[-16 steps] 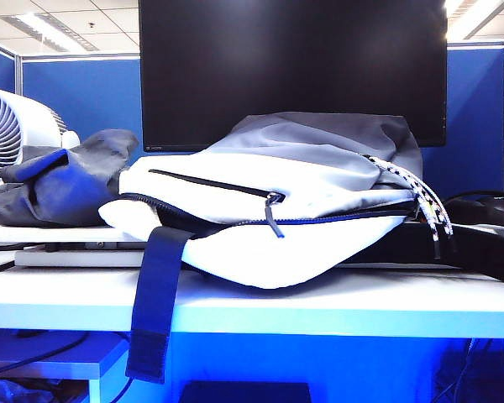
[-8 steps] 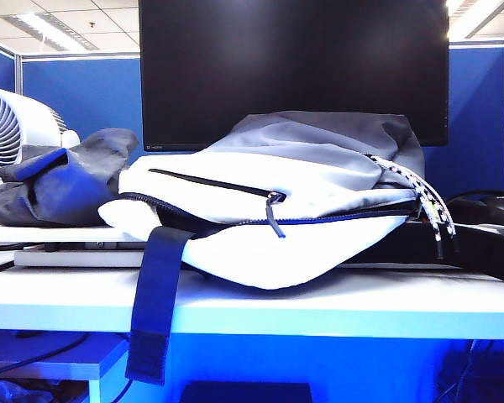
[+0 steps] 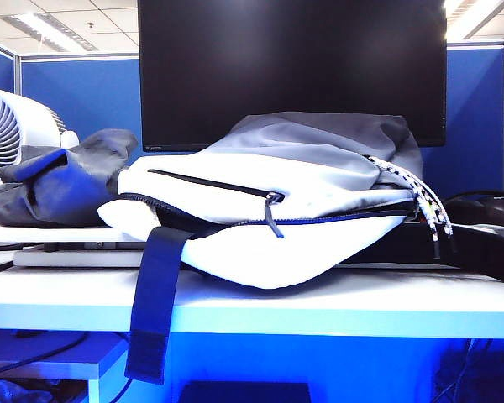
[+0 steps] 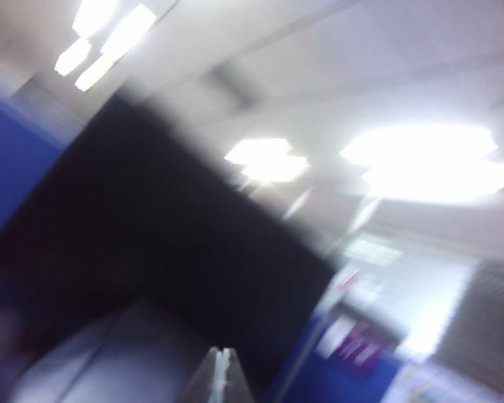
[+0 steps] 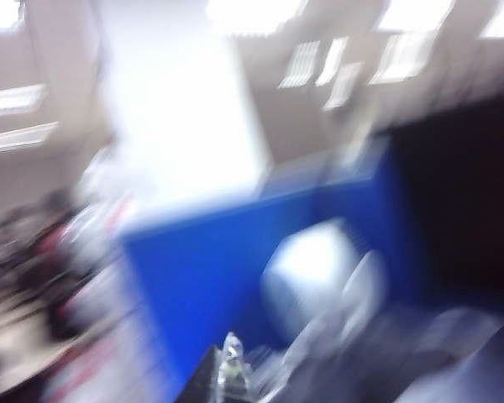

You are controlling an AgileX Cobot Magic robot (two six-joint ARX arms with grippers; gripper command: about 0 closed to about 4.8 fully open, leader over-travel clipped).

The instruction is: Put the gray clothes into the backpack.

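We see the gray clothes [image 3: 63,180], a crumpled dark gray garment with a bluish sheen, lying in a long, low heap just left of the backpack [image 3: 277,210] and touching its left end. The backpack lies on its side on the white table [image 3: 336,306], white with a gray top, its blue zipper partly open. The left gripper [image 4: 222,374] and right gripper [image 5: 232,363] appear only in blurred wrist views, both with fingers pressed together and holding nothing. We judge neither is yet near the garment, and which is nearer cannot be told.
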